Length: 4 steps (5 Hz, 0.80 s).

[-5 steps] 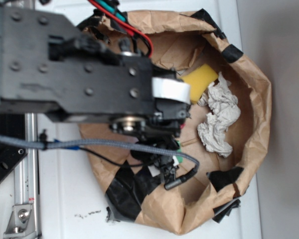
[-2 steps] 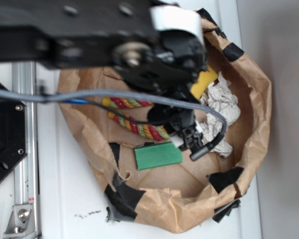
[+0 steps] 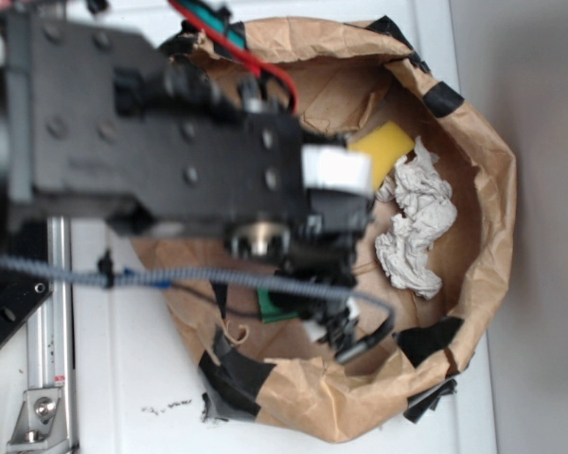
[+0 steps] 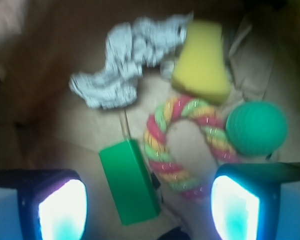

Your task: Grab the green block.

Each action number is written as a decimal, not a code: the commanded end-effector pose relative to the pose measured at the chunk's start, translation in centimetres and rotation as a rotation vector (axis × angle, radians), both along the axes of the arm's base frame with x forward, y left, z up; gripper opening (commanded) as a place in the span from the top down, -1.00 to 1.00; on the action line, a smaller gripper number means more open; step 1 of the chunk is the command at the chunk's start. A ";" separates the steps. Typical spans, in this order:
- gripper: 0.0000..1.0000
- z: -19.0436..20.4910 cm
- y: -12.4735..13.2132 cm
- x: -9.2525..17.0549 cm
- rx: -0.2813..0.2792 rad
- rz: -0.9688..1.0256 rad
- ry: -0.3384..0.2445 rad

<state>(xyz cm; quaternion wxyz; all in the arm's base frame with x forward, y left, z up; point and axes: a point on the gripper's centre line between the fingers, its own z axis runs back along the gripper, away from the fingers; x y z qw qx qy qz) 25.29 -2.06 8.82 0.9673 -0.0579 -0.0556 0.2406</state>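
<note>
The green block (image 4: 129,182) is a flat green slab lying on the brown paper floor of the bag. In the wrist view it sits between my two fingers, nearer the left one and slightly angled. My gripper (image 4: 150,210) is open above it, and nothing is held. In the exterior view my arm hides most of the block (image 3: 273,307), leaving only a green corner showing beside the gripper (image 3: 333,326).
Right of the block lies a striped rope toy (image 4: 180,145), and past it a round green ball (image 4: 256,127). A yellow wedge sponge (image 4: 201,62) and crumpled white paper (image 4: 122,67) lie farther ahead. The tall crumpled wall of the bag (image 3: 492,189) rings everything.
The arm, which had swung toward the top of the exterior view, has come back over the bag. It now hides the rope toy and most of the green block.
</note>
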 end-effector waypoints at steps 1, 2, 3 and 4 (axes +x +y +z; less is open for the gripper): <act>-1.00 -1.6 -0.3 0.0 0.020 -0.028 0.003; -1.00 -2.9 -0.6 0.4 0.006 -0.063 -0.011; -1.00 -4.7 -1.6 0.4 -0.048 -0.115 -0.021; 0.56 -6.5 -3.8 0.0 -0.063 -0.191 0.008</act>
